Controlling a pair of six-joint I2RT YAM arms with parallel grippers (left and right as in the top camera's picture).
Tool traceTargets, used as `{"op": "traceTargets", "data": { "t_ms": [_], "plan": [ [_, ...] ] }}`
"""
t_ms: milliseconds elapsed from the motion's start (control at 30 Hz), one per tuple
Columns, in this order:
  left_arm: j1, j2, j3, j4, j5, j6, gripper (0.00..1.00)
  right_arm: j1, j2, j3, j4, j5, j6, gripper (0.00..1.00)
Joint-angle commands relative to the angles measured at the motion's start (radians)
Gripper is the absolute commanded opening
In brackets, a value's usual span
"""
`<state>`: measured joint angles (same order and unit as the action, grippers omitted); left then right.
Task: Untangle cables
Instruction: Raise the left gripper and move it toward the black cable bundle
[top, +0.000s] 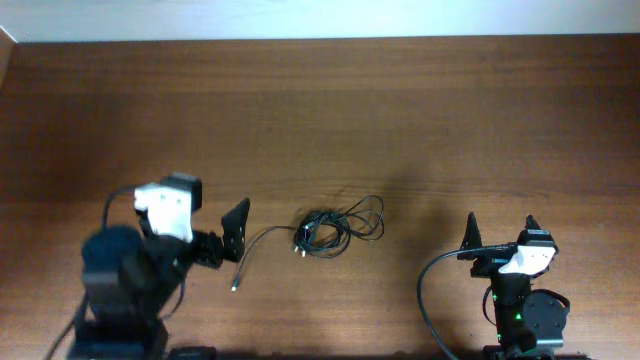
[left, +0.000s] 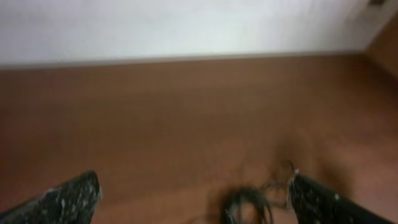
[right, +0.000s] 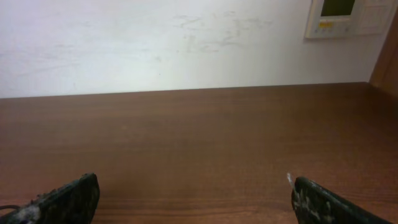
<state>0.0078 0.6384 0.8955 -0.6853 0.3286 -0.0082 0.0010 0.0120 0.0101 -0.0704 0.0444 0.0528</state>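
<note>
Gripper (left: 194, 186) on the left arm stands with its two fingers spread wide and nothing between them. From above it sits at the near left, just left of the cables. Its wrist picture is blurred.

The right gripper (top: 500, 222) is spread just as wide and just as empty. It stands at the near right, well apart from the cables, with both fingertips pointing toward the far side. Its wrist view shows only bare wood between the fingers.

A dark brown wooden tabletop (top: 320, 110) fills nearly the whole view from above. A pale wall (right: 155, 43) rises behind its far edge, and a small pale panel (right: 348, 15) hangs on it at the far right.

The cables (top: 325, 230) lie on the tabletop, near the front and a little left of the midpoint between the two arms. They are thin and black, and most are wound into a small tight clump. A few looser loops (top: 368, 215) spill out to the right and slightly farther back. One single strand (top: 262, 240) leaves the clump to the left, curves toward the near edge beside the left gripper, and ends in a small plug (top: 235, 287). Light-tipped ends show at the left side of the clump. In the left wrist view the clump lies low in the picture, close to the right-hand finger.
</note>
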Motion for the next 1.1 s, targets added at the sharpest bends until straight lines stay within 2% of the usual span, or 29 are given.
{"op": "traceTargets", "data": {
  "t_ms": [0, 100, 267, 300, 333, 367, 400, 433, 733, 1067],
  "plan": [
    [0.002, 0.224, 0.219, -0.156, 0.053, 0.004, 0.99, 0.006, -0.004, -0.005, -0.006, 0.005, 0.008, 0.98],
    [0.002, 0.373, 0.318, -0.241, 0.071, 0.004, 0.99, 0.006, -0.004, -0.005, -0.006, 0.005, 0.008, 0.98],
    [0.002, 0.525, 0.321, -0.241, 0.124, 0.003, 0.99, 0.006, -0.004, -0.005, -0.006, 0.005, 0.008, 0.98],
    [0.002, 0.543, 0.321, -0.244, 0.124, 0.003, 0.97, 0.006, -0.004, -0.005, -0.006, 0.005, 0.008, 0.98],
    [0.002, 0.571, 0.321, -0.248, 0.124, 0.003, 0.49, 0.006, -0.004, -0.005, -0.006, 0.005, 0.008, 0.98],
    [0.002, 0.593, 0.321, -0.256, 0.124, 0.003, 0.15, 0.006, -0.004, -0.005, -0.006, 0.005, 0.008, 0.98],
    [0.002, 0.613, 0.321, -0.267, 0.124, 0.003, 0.03, 0.006, -0.004, -0.005, -0.006, 0.005, 0.008, 0.98],
    [0.002, 0.636, 0.321, -0.275, 0.124, 0.004, 0.00, 0.006, -0.004, -0.005, -0.006, 0.005, 0.008, 0.98],
    [0.002, 0.779, 0.320, -0.321, 0.124, 0.000, 0.00, 0.006, -0.004, -0.005, -0.006, 0.005, 0.008, 0.99],
    [0.002, 0.807, 0.320, -0.319, 0.087, -0.004, 0.00, 0.006, -0.004, -0.005, -0.006, 0.005, 0.008, 0.98]
  ]
}}
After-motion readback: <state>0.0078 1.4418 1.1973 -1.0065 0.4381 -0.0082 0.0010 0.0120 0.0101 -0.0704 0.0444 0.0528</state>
